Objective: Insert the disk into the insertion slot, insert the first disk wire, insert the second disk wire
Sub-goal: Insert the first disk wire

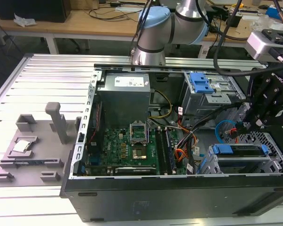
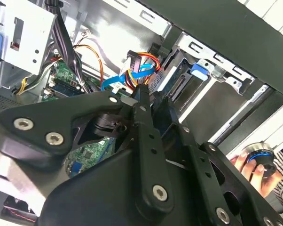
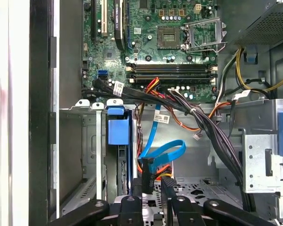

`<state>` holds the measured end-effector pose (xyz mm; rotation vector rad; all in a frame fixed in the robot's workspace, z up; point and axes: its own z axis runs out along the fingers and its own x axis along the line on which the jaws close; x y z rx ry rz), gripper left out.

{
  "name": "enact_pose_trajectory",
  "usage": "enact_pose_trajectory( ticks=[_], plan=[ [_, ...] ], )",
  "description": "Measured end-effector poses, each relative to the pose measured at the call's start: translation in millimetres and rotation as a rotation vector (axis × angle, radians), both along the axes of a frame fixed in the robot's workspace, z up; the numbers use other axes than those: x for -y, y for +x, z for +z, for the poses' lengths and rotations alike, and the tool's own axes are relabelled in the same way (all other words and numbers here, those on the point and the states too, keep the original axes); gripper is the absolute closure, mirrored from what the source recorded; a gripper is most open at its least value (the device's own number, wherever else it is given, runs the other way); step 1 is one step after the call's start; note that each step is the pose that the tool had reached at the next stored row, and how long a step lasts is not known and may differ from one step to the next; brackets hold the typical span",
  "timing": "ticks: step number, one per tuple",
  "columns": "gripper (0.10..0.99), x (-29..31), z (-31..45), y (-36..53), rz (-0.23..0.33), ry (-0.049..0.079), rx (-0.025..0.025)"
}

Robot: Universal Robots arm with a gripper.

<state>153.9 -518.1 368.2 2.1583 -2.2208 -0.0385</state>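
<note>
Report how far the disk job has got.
Done, it seems: the disk sits inside the insertion slot. In hand: the gripper is at the black connector of the blue wire. Left: whether that wire or the orange-and-yellow wire is seated cannot be seen, so both insertions are unconfirmed.

Arm [image 1: 153, 28] angled downward, pincer [image 2: 141, 96] tips partly open.

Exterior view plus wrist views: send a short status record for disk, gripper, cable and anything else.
disk: in the insertion slot, blue caddy end facing out
gripper: right at the blue cable, by the slot
blue cable: looped; plugged or not, cannot tell
hand: a person's, on a round blue-lit knob
</note>
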Motion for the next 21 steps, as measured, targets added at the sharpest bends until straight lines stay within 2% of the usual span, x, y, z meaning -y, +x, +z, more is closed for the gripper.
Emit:
enact_pose_trajectory(
  ticks=[5,10,12,15,17,19,21],
  plan=[
    [0.784,0.1,-10.9,-1.5,-0.022,-0.005,0.0000],
    [0.800,0.5,-11.4,-1.6,-0.022,-0.007,0.0001],
    [0.902,0.5,-11.4,-1.6,-0.022,-0.008,0.0001],
    [0.902,0.5,-11.4,-1.6,-0.022,-0.008,0.0001],
    [0.902,6.2,-11.7,-1.6,-0.022,-0.008,0.0000],
    [0.902,14.3,-13.4,-0.4,-0.022,-0.008,-0.0008],
    [0.902,16.2,-15.9,1.9,-0.022,-0.007,-0.0017]
  ],
)
